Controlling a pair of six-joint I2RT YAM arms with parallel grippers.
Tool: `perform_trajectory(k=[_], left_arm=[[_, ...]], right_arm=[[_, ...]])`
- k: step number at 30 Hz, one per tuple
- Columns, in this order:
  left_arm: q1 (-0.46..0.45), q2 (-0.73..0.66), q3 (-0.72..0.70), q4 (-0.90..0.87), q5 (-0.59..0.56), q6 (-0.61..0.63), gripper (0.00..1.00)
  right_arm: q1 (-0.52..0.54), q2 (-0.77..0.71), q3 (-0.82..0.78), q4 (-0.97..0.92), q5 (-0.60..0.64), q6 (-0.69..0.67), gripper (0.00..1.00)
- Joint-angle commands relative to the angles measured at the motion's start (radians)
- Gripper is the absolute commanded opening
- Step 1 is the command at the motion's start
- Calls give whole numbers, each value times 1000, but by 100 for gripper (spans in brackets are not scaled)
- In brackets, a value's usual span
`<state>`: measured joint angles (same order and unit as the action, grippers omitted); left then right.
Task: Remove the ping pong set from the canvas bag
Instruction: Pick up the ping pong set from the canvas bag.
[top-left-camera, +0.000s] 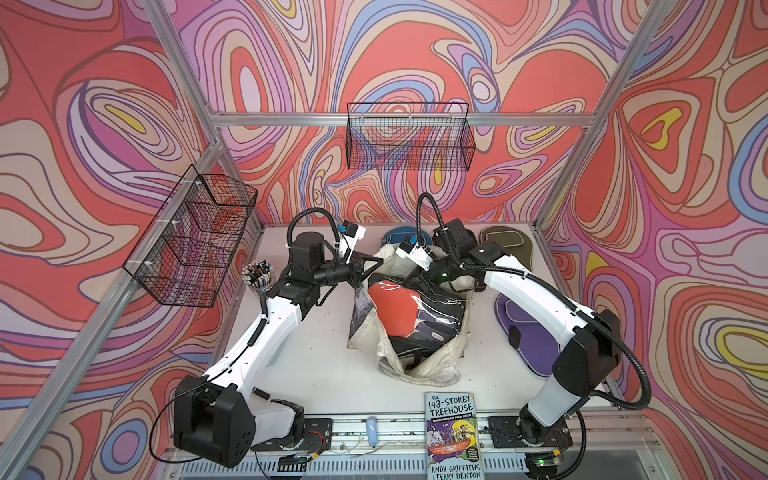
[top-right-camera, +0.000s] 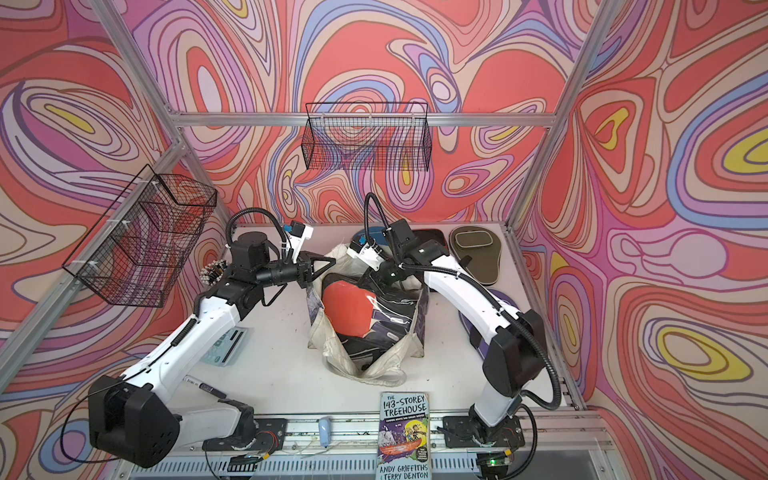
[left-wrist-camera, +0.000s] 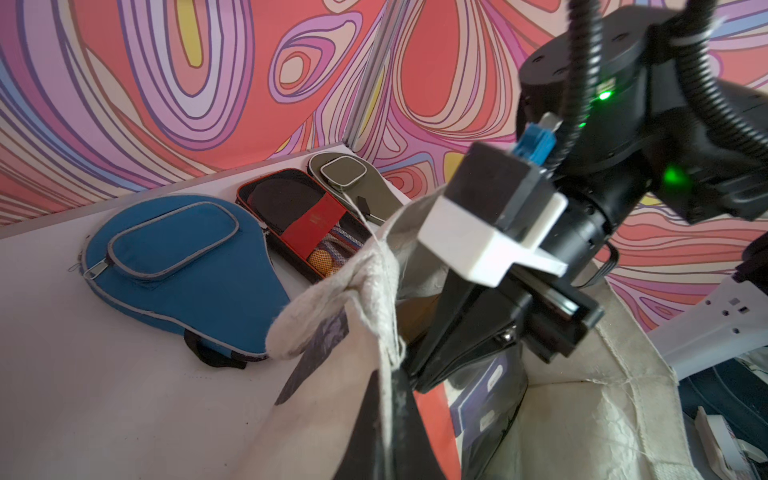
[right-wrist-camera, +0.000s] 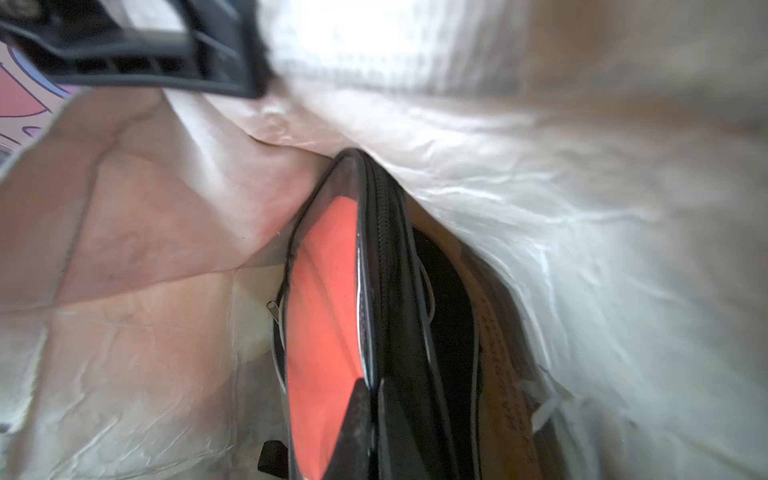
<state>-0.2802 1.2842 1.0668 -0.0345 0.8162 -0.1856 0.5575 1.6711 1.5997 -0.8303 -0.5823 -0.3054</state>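
Mid-scene on the white table (top-left-camera: 316, 365): a large cream-white canvas bag (top-left-camera: 419, 370) with grey-purple printed side panels, slumped, mouth gaping open. Inside it, uppermost and tilted, a flat black-edged pack with a red paddle face (top-left-camera: 395, 303). Under that, toward the near end, a black zip case (top-left-camera: 415, 347), also within the fabric.

Left gripper (top-left-camera: 373, 262) at the bag's far-left rim, clenched on a fold of the cream cloth. In the left wrist view, fabric pinched up between the dark fingers (left-wrist-camera: 365, 449).

Right gripper (right-wrist-camera: 370, 397) down inside the bag's far end, clamped tight on the black zipped edge of that same pack, as seen in the right wrist view.

Out on the table:
- a blue paddle-shaped zip case (left-wrist-camera: 178, 266) at the far edge, just beyond the bag
- right of it, an open black pack with orange-red trim (left-wrist-camera: 303, 220)
- an olive green paddle-shaped zip case (top-left-camera: 509, 245) in the far-right corner
- a purple paddle-shaped zip case (top-left-camera: 525, 332) on the right, partly under the right arm

At the near edge, a paperback book (top-left-camera: 453, 436), apart from the bag.
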Motion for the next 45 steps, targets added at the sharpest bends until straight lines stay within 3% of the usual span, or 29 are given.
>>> perform_trajectory(k=[1, 9, 13, 18, 21, 28, 41, 43, 44, 45], left_arm=[[5, -25, 57, -37, -25, 40, 4], [4, -41, 97, -109, -72, 63, 14], [7, -72, 126, -150, -99, 106, 32], [29, -101, 166, -190, -105, 139, 67], [42, -121, 169, -199, -97, 149, 77], [71, -166, 113, -149, -52, 130, 88], [88, -99, 53, 104, 182, 10, 91], [88, -86, 54, 147, 217, -24, 82], [89, -80, 53, 165, 231, -37, 68], [88, -75, 54, 178, 246, -50, 44]], right_arm=[[-5, -63, 64, 10, 18, -29, 0], [-5, -95, 115, -33, 59, -53, 0], [-5, -106, 167, -53, 74, -70, 0], [-5, -111, 246, -54, 78, -77, 0], [-5, -114, 293, -49, 78, -75, 0], [-7, -148, 374, -2, 69, -66, 0], [-35, -133, 449, -15, -144, -102, 0], [-40, -123, 446, -9, -148, -101, 0], [-43, -118, 443, -4, -152, -100, 0], [-47, -112, 439, 3, -155, -97, 0]])
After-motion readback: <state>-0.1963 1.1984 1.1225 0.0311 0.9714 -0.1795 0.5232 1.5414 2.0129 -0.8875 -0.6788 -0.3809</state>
